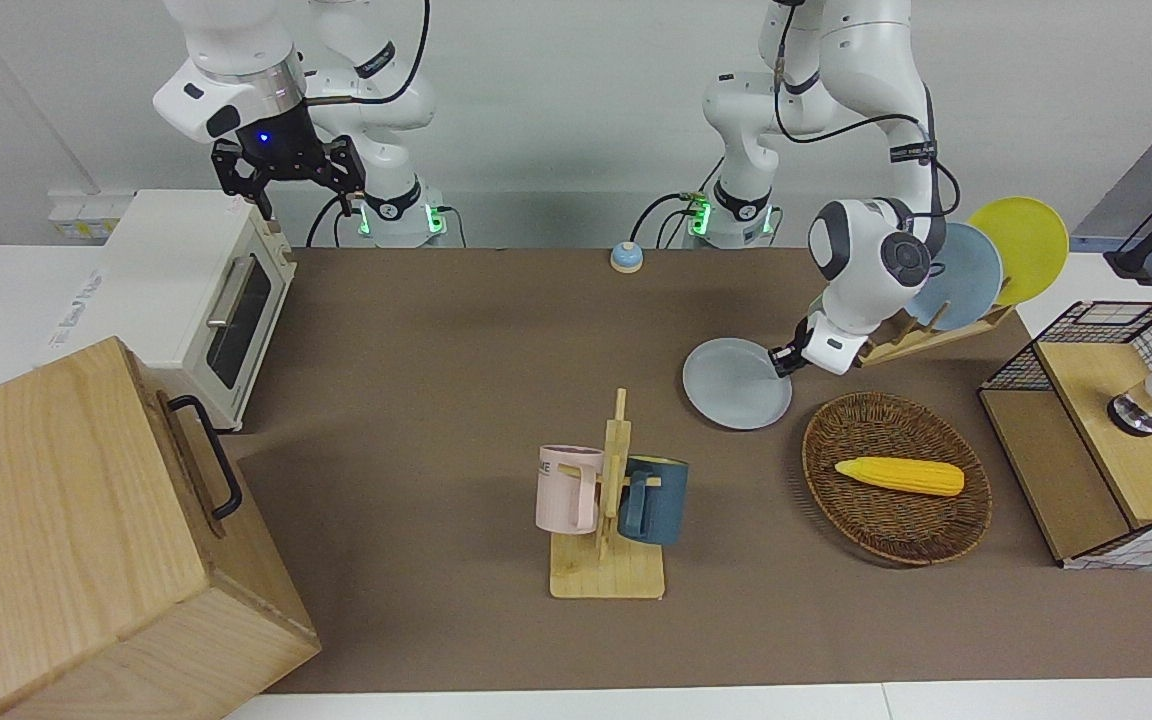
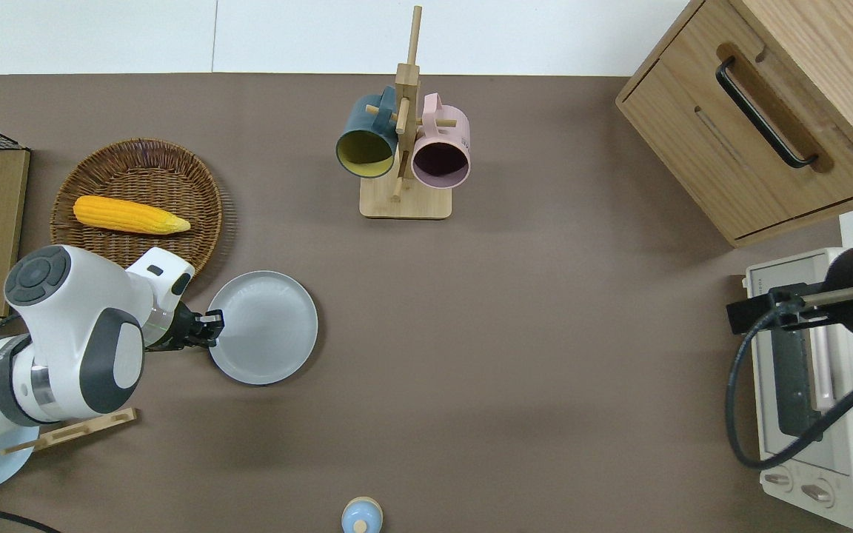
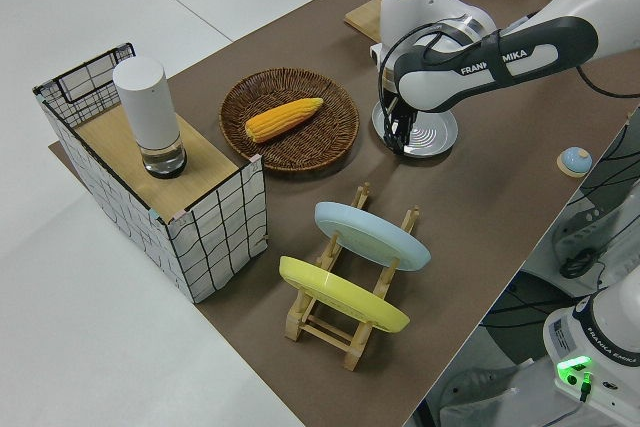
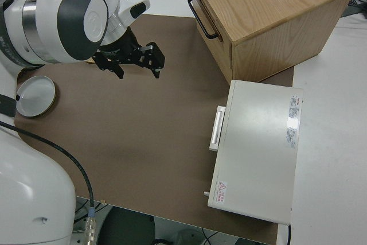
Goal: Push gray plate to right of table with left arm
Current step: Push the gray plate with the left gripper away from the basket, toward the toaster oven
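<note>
Contact is made between the left gripper [image 2: 212, 326], fingers drawn narrow, and the gray plate's [image 2: 267, 327] rim, toward the left arm's end of the table [image 2: 515, 355], beside the wicker basket [image 2: 138, 194]. The right arm is parked.

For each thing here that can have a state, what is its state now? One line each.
gray plate: flat on the table, left gripper at its rim.
right arm: parked, fingers open.
toaster oven: door closed.
wooden cabinet: drawer closed.
pink mug: hung on the rack.
dark blue mug: hung on the rack.
corn: lying in the basket.
</note>
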You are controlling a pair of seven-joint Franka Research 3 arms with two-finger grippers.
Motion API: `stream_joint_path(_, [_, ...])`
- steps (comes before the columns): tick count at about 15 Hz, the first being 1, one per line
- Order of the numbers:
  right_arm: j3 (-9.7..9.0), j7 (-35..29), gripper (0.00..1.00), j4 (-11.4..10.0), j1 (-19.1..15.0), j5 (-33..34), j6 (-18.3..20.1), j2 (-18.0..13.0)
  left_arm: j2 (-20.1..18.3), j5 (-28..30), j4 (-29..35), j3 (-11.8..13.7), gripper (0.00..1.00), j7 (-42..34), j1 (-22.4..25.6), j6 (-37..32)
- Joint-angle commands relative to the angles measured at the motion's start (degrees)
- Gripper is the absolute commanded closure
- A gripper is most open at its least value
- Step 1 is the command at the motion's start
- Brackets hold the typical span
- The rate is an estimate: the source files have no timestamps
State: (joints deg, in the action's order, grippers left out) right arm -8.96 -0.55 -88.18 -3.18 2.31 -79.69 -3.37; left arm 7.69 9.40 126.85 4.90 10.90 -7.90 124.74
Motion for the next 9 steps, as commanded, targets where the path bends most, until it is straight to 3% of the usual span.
stream_joint_path(1, [0.00, 0.46, 0.005, -0.24, -0.07, -0.12, 0.24, -0.59, 0.93, 1.06, 0.33, -0.33, 1.00, -1.31, -0.01, 2.00])
stream_joint_path(6, [0.00, 0.46, 0.005, -0.24, -0.07, -0.12, 0.24, -0.59, 1.01, 1.76, 0.33, -1.03, 1.00, -4.39, -0.28, 2.00])
stream_joint_path(9, [0.00, 0.46, 0.005, -0.24, -0.07, -0.12, 0.32, -0.59, 1.10, 3.25, 0.33, -3.58, 1.00, -4.30, -0.45, 2.00])
